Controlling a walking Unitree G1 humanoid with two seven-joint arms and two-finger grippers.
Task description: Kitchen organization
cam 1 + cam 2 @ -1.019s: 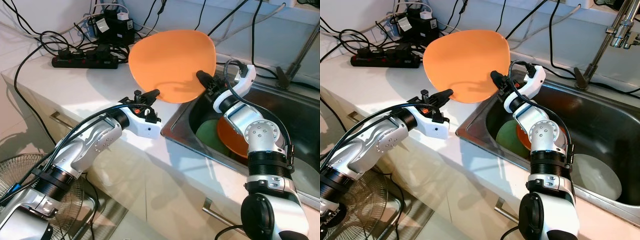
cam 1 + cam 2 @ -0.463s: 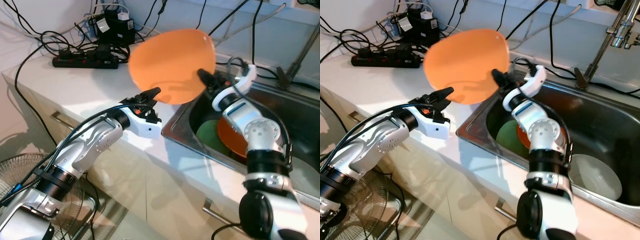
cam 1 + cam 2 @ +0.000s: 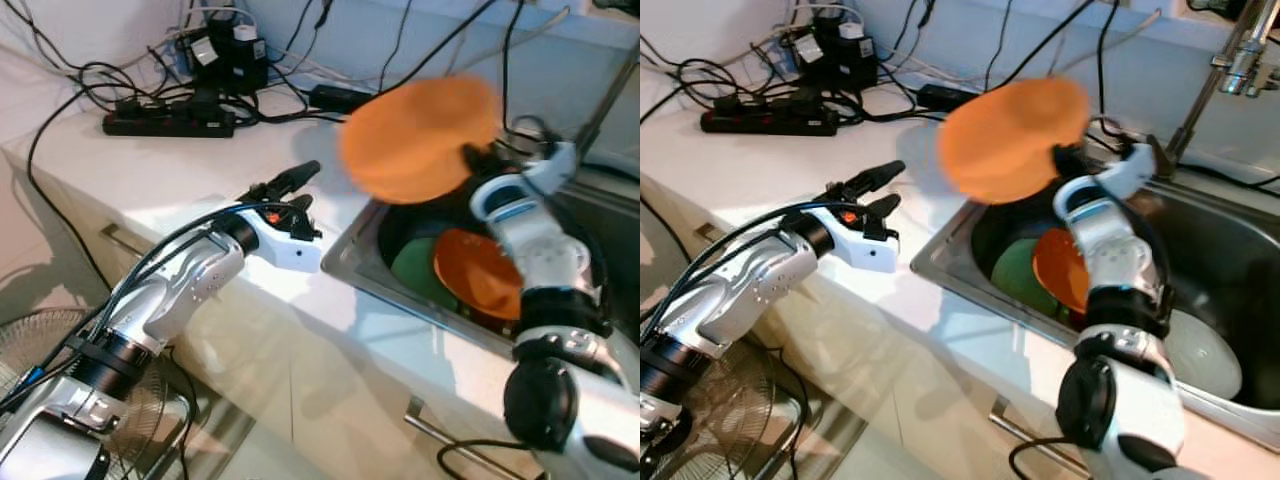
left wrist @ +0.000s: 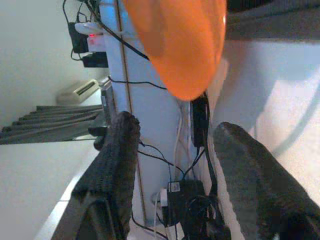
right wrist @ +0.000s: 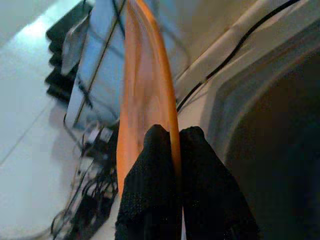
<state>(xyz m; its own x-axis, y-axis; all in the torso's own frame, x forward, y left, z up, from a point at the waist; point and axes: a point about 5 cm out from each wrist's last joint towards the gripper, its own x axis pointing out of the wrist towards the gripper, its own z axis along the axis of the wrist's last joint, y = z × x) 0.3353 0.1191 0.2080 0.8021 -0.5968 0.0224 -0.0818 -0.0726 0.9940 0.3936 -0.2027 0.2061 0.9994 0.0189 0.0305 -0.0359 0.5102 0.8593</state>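
Pinching the rim of the orange plate point(image 3: 1008, 138), the right pincer point(image 5: 172, 145) has its two fingers point(image 5: 155, 150) clamped tight, one on each face of the edge. The plate is carried in the air, tilted partway with its broad face turned up, just above the pincer and over the back left corner of the sink point(image 3: 1230, 270); it looks blurred in the head views, so it is probably moving. It touches nothing but the pincer.

Below the right pincer, inside the sink, lie a green plate point(image 3: 1015, 275) and a second orange dish point(image 3: 1060, 270) leaning against it, with a white bowl point(image 3: 1205, 355) further along the basin.

The left pincer point(image 3: 290, 190) hovers over the bench point(image 3: 150, 170), well apart from the plate, its fingers spread wide and empty. Beyond it, at the back of the bench, sit a power strip point(image 3: 165, 122) and a tangle of cables point(image 3: 700, 80).

The plate looks thin, stiff and light, probably plastic or melamine, with a smooth face that could slip. Held at one rim point only, it has long leverage and may swing or twist in the grip. The left pincer would best take the opposite rim, squarely across the edge, before the right lets go.
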